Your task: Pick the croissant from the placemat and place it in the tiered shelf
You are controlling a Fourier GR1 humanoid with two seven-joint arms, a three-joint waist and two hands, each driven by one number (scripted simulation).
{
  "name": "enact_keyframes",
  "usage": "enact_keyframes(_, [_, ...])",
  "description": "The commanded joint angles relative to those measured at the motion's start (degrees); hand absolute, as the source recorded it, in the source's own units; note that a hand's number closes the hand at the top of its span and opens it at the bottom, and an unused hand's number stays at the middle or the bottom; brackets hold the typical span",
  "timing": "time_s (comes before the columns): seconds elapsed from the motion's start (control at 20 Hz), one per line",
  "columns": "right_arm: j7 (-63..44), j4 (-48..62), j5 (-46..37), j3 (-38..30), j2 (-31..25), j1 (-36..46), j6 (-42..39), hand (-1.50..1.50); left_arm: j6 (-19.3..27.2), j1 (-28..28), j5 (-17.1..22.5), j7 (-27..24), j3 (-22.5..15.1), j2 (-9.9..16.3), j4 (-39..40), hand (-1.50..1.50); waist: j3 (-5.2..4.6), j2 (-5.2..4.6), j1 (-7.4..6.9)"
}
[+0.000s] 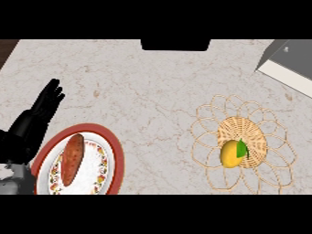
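You see a pale marbled counter carrying a red-rimmed plate at lower left, a woven wicker placemat at lower right, and a grey shelf at the upper right corner.

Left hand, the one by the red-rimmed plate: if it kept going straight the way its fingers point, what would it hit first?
Nothing that shows: the left hand points up and slightly right across bare counter, away from the plate. The way looks free to the counter's far edge, though its height is unclear.
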State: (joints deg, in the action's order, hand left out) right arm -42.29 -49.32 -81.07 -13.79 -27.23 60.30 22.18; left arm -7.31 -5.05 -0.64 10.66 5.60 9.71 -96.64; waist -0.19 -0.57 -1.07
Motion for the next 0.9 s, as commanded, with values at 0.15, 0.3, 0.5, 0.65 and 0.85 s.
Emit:
enact_keyframes(0.15, [2.5,12.6,-6.5,2.7,-4.9,8.7,0.8,1.5,0.1,-2.4,-0.1,0.2,0.4,0.0,1.6,0.0,0.17,-0.04,-0.68])
enact_keyframes(0.3, [9.4,13.6,-4.1,2.5,-7.0,11.0,-0.7,1.5,-0.8,-1.3,1.0,2.3,0.3,0.4,-0.9,0.0,0.18,0.26,-0.41])
enact_keyframes(0.5, [17.4,19.7,3.3,-3.2,-7.9,12.7,7.3,1.5,0.1,-1.2,-0.7,-0.4,-0.6,-0.7,0.8,0.0,0.23,-0.2,-1.01])
enact_keyframes(0.65, [18.5,23.2,3.2,-2.5,-7.6,14.3,1.3,1.5,-0.1,-1.3,-0.1,1.3,-0.3,-0.5,-0.3,0.0,0.2,0.06,-0.66])
enact_keyframes(0.85, [24.0,28.0,3.8,-1.9,-8.1,13.7,-4.6,1.5,0.4,-2.6,-0.9,2.1,-0.5,-0.3,-0.4,0.0,0.23,-0.24,-0.94])
